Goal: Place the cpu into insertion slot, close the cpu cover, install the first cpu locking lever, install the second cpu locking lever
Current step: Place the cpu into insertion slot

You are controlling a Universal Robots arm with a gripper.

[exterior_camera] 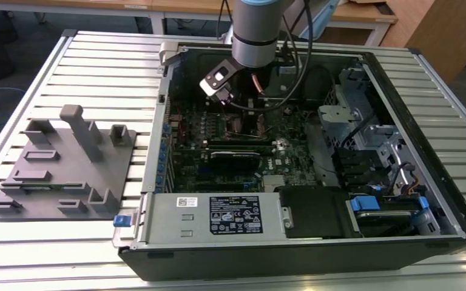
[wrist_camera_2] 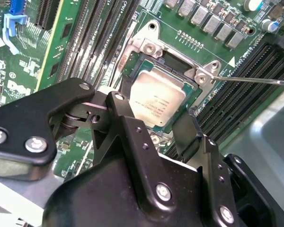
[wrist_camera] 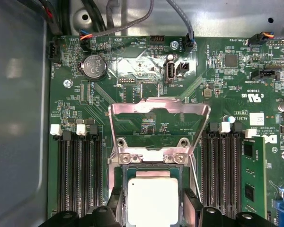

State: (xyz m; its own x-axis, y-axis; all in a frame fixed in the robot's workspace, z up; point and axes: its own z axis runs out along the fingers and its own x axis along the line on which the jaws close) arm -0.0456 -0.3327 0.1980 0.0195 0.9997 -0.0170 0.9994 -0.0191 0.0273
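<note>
Along the table (exterior_camera: 95, 66), from the exterior view's left: grey fixture block (exterior_camera: 59, 167) near the left edge; open computer case (exterior_camera: 298, 260) across the middle and right; arm (exterior_camera: 253, 36) reaching down into the case near its far edge, over the green circuit board (wrist_camera: 217, 80).

State of the gripper (wrist_camera_2: 154, 116): closed on the cpu (wrist_camera_2: 157, 97), black fingers (wrist_camera_2: 120, 109) set against two opposite edges, as far as both wrist views allow. Position of the cpu: directly at the insertion slot (wrist_camera: 151, 157), inboard of every board edge, between the two banks of long black memory slots (wrist_camera: 78, 175). Fully seated or just above the pins: not determinable. Beyond the slot, the cpu cover (wrist_camera: 180, 108) standing raised and open, clear of the chip. Thin silvery lever rod (wrist_camera_2: 255, 80) standing free beside the slot's corner.

Hazards, as judged:
- Bent socket pins if pressed down tilted or off-square, caused by a skewed grip.
- Chip dragged out of the slot on release if stuck to a pad.
- Cover or lever fouled by the fingers if lowered early.

Condition of the cpu: flat, square, dull silver-grey top with faint print, lying square to the slot's rim, no visible damage.
</note>
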